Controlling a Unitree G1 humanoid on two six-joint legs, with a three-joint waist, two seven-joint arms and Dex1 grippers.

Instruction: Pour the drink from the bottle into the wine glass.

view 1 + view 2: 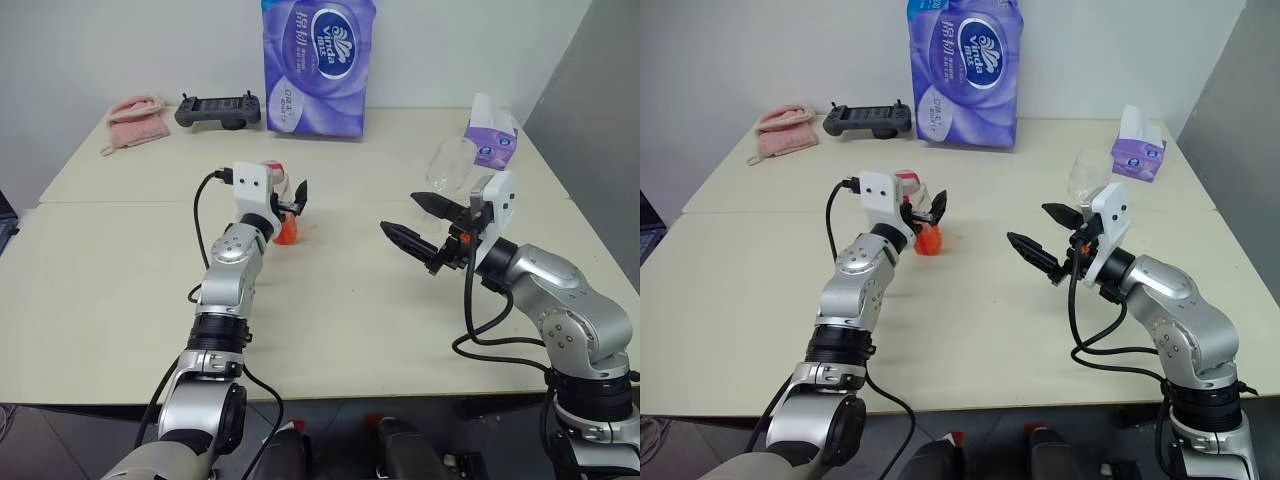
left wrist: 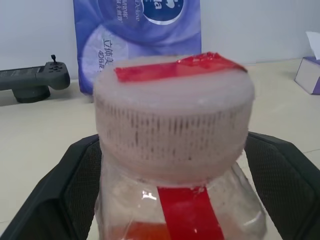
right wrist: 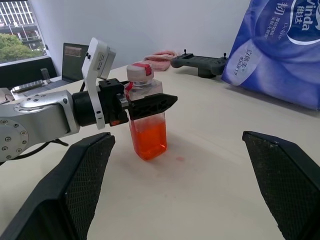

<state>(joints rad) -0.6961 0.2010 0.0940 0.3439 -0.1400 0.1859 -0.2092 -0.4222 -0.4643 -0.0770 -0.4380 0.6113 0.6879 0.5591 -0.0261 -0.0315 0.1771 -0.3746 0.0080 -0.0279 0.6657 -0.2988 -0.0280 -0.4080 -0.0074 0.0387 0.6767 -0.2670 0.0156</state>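
The left gripper [image 3: 142,103] has its two black fingers spread to either side of the bottle [image 3: 146,116], level with the bottle's shoulder just below the cap [image 2: 172,115]. In the left wrist view the fingers [image 2: 65,192] flank the clear plastic closely, but whether they press on it cannot be told. The bottle stands upright on the table [image 1: 330,300], and the drink [image 3: 148,140] fills its lower part with orange-red liquid. A red label strip runs over the pale cap and down the front.

The right gripper [image 1: 415,222] hangs above the table, well apart from the bottle, with its fingers spread wide and nothing between them. Just behind that arm stands the wine glass [image 1: 450,165], upright near the table's right side.

Farther back lie a purple tissue box [image 1: 492,140], a large purple pack of tissue paper [image 1: 318,65], a dark handheld controller [image 1: 218,110] and a folded pink cloth [image 1: 135,120].
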